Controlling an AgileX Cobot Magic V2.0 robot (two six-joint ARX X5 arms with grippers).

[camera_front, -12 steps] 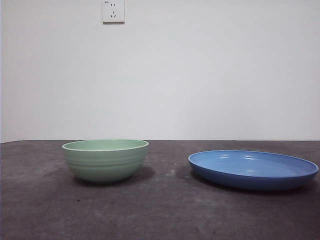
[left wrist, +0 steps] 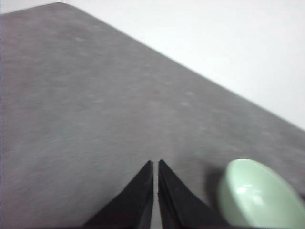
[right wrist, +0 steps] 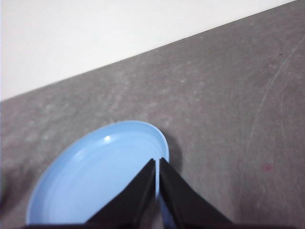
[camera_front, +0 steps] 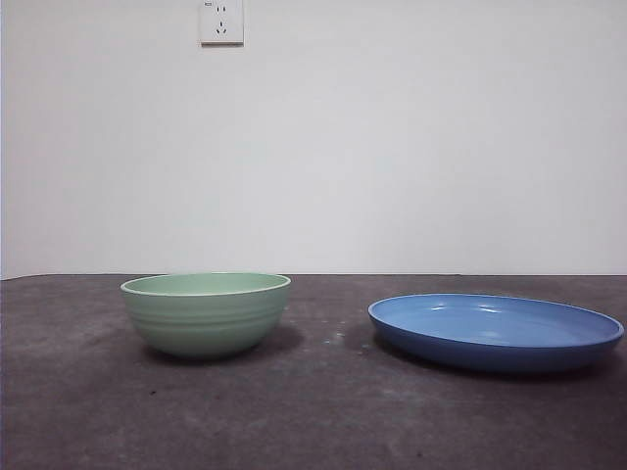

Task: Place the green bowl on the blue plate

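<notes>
The green bowl [camera_front: 207, 313] stands upright on the dark table, left of centre in the front view. To its right, apart from it, lies the blue plate [camera_front: 495, 332]. No arm shows in the front view. In the left wrist view my left gripper [left wrist: 156, 163] is shut with nothing in it, above bare table, and the green bowl [left wrist: 259, 195] sits off to one side of it. In the right wrist view my right gripper [right wrist: 157, 161] is shut and holds nothing, hanging over the rim of the blue plate [right wrist: 95, 176].
A white wall with a power socket [camera_front: 221, 22] closes off the far edge of the grey table [camera_front: 313, 411]. A gap of bare table separates bowl and plate.
</notes>
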